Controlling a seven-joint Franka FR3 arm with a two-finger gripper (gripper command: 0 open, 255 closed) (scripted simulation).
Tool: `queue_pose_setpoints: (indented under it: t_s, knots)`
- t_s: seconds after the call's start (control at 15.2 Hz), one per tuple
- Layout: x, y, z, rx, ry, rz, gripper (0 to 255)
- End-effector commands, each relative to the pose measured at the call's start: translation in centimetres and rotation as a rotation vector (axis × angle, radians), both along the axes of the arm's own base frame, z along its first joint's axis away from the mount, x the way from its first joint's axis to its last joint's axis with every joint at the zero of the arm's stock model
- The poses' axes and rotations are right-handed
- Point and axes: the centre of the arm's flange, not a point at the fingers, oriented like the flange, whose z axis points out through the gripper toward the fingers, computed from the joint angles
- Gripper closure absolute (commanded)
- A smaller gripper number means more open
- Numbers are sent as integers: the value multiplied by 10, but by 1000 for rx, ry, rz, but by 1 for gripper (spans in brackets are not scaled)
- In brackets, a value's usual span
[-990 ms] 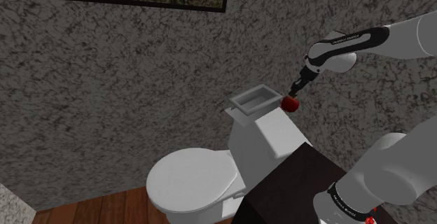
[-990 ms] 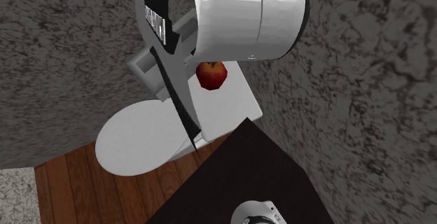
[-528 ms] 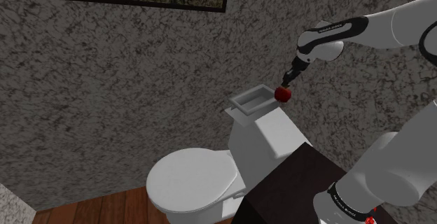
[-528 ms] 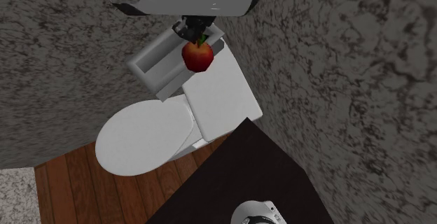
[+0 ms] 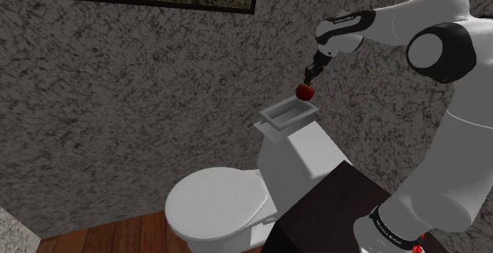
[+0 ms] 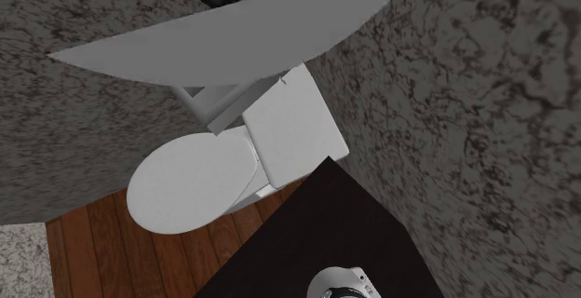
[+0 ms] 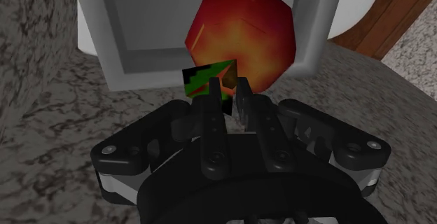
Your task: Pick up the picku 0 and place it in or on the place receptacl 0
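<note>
The claw point(image 5: 307, 83) is pinched narrow on a red apple point(image 5: 305, 92), its 2 fingers point(image 7: 245, 101) clamped at the green leaf and stalk. The apple hangs in the air just above the shallow grey tray point(image 5: 272, 120), apparently over its wall-side rim and not touching it. Under the tray is the white toilet tank point(image 5: 316, 152). In the second exterior view the arm point(image 6: 279, 35) covers much of the tray, so the gap there is hard to judge.

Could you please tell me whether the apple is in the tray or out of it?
Out: the gripper clasps the apple in the air, above the tray.
</note>
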Motion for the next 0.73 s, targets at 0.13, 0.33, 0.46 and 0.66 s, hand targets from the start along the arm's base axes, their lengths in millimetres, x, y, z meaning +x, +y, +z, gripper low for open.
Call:
queue_pose_setpoints:
  t_s: [0.13,0.33,0.46,0.66]
  knots:
    - [47,-1,6,1,-1,1,255]
    - [47,-1,-10,1,-1,1,255]
    - [47,-1,-21,1,-1,1,255]
    - [47,-1,-37,1,-1,1,255]
